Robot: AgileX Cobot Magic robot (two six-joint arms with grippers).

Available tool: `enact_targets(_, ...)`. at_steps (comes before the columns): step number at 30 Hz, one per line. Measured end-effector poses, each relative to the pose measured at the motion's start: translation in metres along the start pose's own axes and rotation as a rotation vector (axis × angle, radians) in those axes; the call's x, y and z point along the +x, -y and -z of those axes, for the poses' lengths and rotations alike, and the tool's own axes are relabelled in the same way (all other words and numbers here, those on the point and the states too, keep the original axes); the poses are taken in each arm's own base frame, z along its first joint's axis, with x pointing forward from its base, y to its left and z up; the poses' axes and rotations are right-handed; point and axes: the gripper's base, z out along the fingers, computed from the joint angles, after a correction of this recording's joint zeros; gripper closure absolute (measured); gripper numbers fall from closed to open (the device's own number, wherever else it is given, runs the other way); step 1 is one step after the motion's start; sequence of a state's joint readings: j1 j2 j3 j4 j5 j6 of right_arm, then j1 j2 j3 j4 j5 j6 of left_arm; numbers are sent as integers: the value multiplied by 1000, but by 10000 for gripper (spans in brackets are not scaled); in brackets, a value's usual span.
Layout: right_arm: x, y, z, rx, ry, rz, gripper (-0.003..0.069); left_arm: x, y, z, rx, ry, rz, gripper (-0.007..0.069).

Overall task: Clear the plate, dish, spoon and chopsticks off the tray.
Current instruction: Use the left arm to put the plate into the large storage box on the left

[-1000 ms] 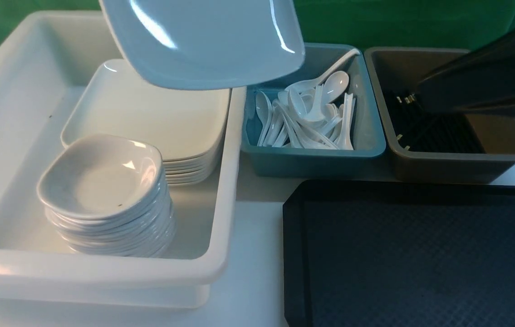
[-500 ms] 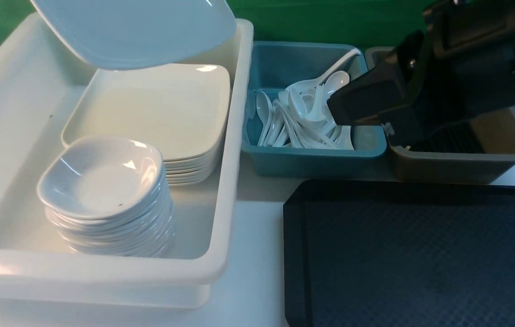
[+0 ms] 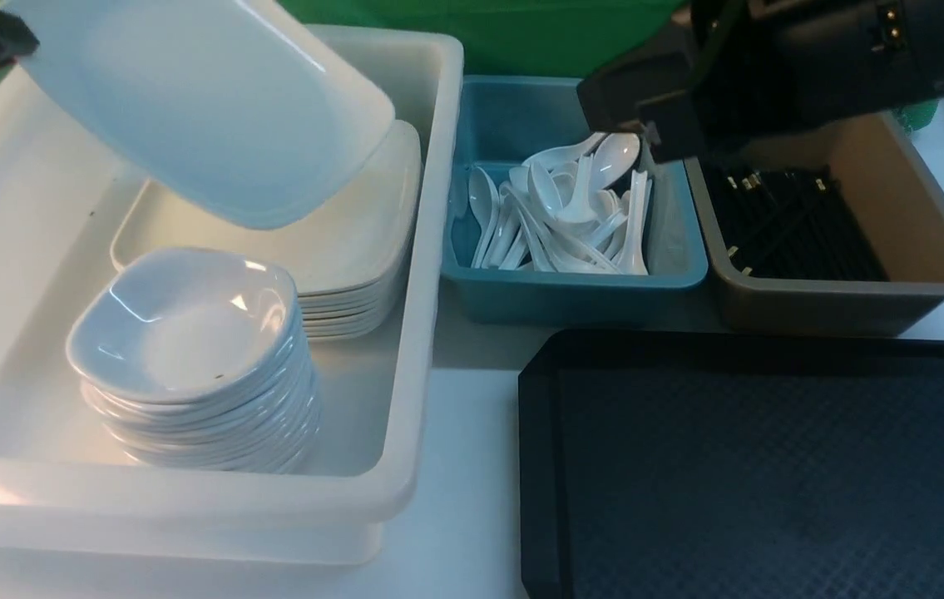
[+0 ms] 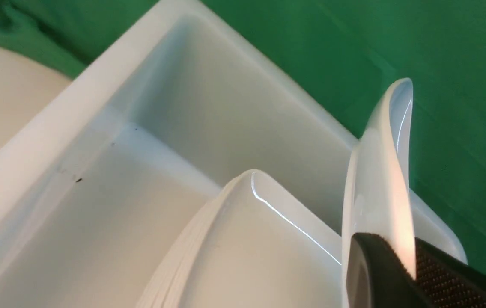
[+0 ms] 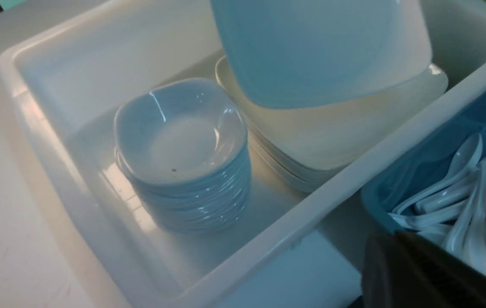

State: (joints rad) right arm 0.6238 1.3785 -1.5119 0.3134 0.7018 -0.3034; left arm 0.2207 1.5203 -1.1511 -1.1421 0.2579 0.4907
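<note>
Plate (image 3: 205,108) — long axis sloping down-right

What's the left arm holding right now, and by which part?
The left pincer grips the plate by its rim, tilted above the stack of plates.

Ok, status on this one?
Left hand shut on plate, tilted above stack in white tub. Right hand by spoon bin, state unclear. Nothing blocking.

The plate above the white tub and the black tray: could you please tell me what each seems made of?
The plate looks like glossy white melamine or glazed ceramic: smooth, with sharp highlights on its rim; I cannot tell which. The tray looks like matte black moulded plastic, given its diamond-pattern texture and raised rim.
</note>
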Motion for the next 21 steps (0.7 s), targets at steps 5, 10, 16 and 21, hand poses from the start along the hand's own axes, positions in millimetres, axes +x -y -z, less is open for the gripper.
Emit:
enact_targets(5, -3, 4, -14, -2, -18, -5, 632, 3, -8, -6, -30, 22, 42, 592)
enact_targets(10, -8, 8, -30, -1, -28, -7, 632, 9, -14, -18, -52, 25, 111, 592)
enact_targets(16, -18, 13, -49, -2, -31, -23, 632, 29, -8, -36, -66, -11, 106, 592)
enact_targets(21, -23, 15, -55, -5, -37, -34, 632, 41, -6, -46, -79, -33, 97, 592)
